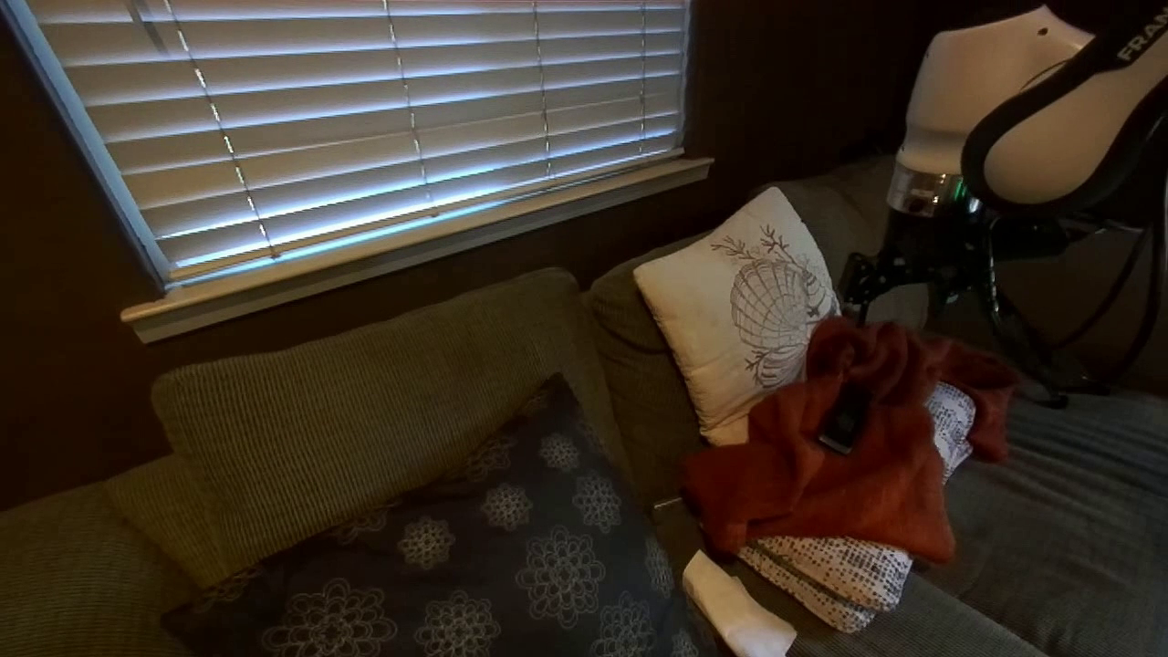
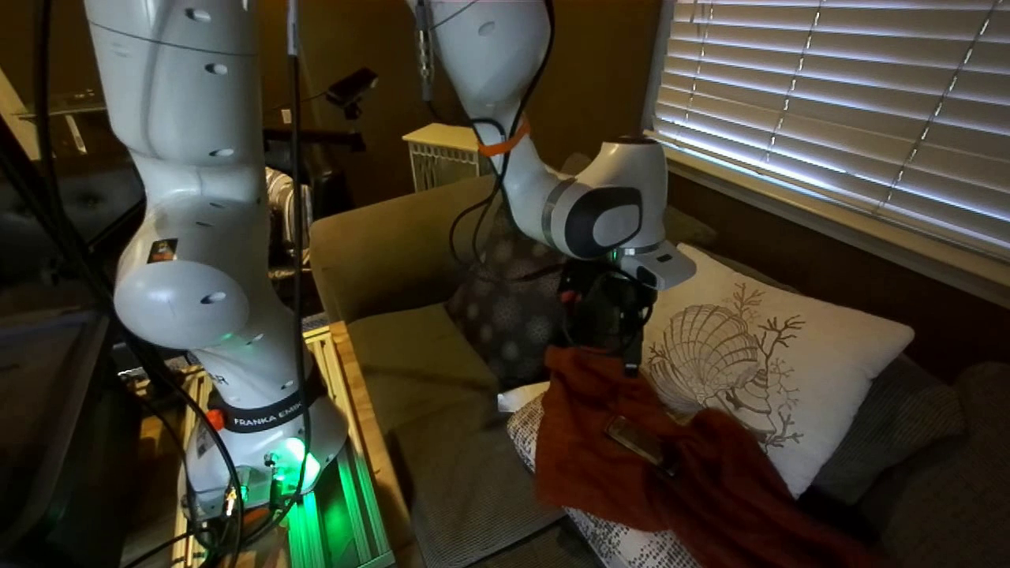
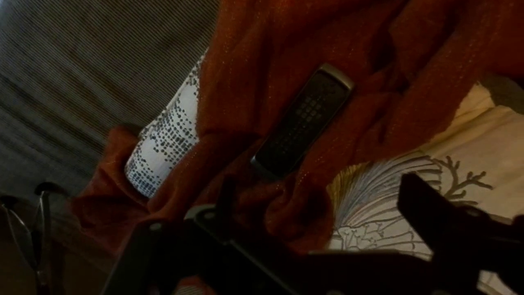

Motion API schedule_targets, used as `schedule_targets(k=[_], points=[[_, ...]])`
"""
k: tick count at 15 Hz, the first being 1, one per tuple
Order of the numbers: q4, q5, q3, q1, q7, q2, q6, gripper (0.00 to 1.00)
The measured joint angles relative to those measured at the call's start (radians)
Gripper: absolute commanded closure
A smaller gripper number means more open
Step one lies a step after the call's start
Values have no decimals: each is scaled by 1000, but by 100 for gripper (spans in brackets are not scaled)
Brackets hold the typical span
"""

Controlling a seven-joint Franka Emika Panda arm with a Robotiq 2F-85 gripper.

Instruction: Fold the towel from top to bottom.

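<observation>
My gripper [image 3: 317, 188] hung above the rust-red towel [image 1: 849, 493] with its fingers [image 3: 417, 200] spread wide apart and nothing clamped between them; in the wrist view one tip stood over the towel, its partner over the shell-print pillow [image 1: 776, 301], though whether either touched fabric I could not tell. The towel lay rumpled on the couch seat [image 1: 1077, 529] that served as my counter, toward the back edge, draped across a speckled white cloth [image 1: 849, 570] that showed from beneath. By my reading the job stood at or near its start: no clean crease showed, and the grip, the lift, the carry from top to bottom and the smoothing were all left to do; which end counted as the top, I could not say. A dark remote [image 3: 303, 123] rested on the towel and, I judged, risked sliding off or being wrapped in. At the back edge the shell-print pillow appeared to touch the towel, likely a tight squeeze for one finger, while the back corner by the armrest [image 2: 379, 244] held a dark floral pillow [image 1: 474, 547], with couch showing between it and the towel. Toward the front edge, the side of my base [image 2: 245, 454], ribbed upholstery ran out beyond the towel in both exterior views, probably the better room for swinging the fabric over.
</observation>
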Motion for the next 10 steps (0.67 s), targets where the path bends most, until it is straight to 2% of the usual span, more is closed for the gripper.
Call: schedule_targets(k=[4,7,10], points=[[25,34,-36,35,-28,92,141,0],[56,156,-31,35,-133,164,203,0],[106,265,-25,30,-236,230,207,0]])
